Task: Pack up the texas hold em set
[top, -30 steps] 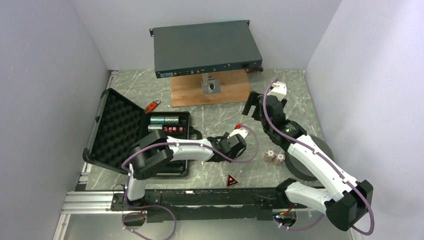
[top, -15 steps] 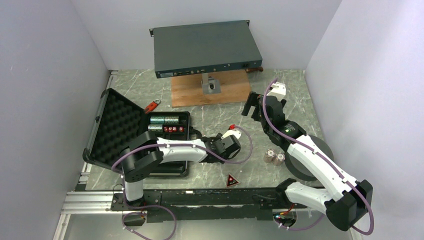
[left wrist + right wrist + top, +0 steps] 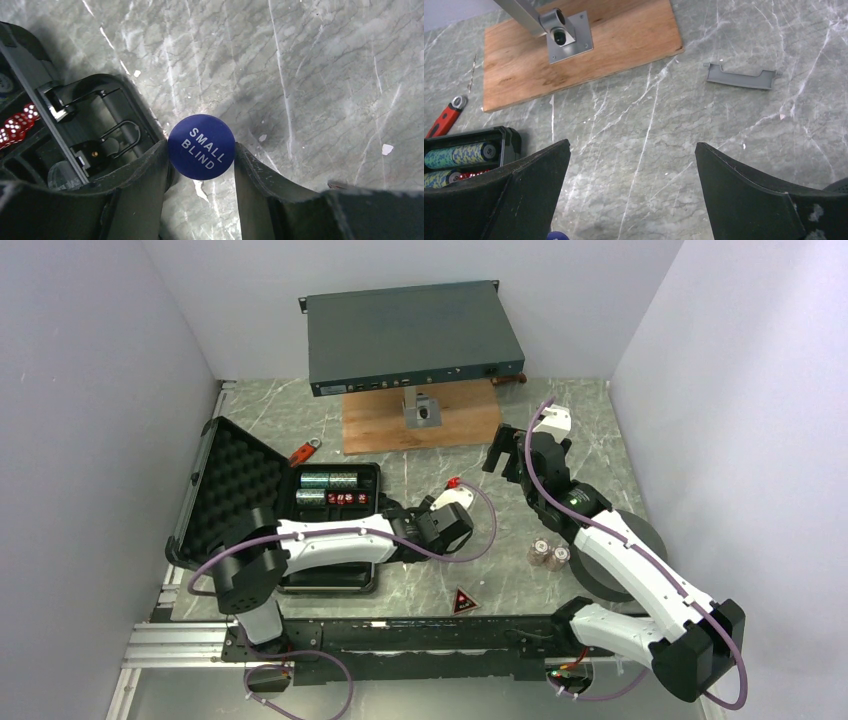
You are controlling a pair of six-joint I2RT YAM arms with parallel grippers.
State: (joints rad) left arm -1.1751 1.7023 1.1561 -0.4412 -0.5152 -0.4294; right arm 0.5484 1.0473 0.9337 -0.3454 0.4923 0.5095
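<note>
The black case (image 3: 372, 536) lies open at the left, its foam-lined lid (image 3: 235, 495) leaning back. Chip stacks (image 3: 330, 480) and red dice (image 3: 350, 498) lie inside. My left gripper (image 3: 398, 518) is shut on the blue "SMALL BLIND" disc (image 3: 201, 146), held above the marble beside the case's latched right edge (image 3: 100, 145). My right gripper (image 3: 505, 455) is open and empty above bare marble, its fingers wide apart in the right wrist view (image 3: 631, 145). Two short chip stacks (image 3: 549, 554) and a red triangle marker (image 3: 463, 601) lie on the table.
A big grey rack unit (image 3: 412, 337) stands on a post over a wooden board (image 3: 420, 425) at the back. A red-handled tool (image 3: 305, 451) lies behind the case. A dark foam ring (image 3: 650, 530) lies under the right arm. A small grey plastic clip (image 3: 741, 77) lies on the marble.
My left gripper has moved slightly left with the blue disc, towards the case's right edge. The right arm has hardly moved.
</note>
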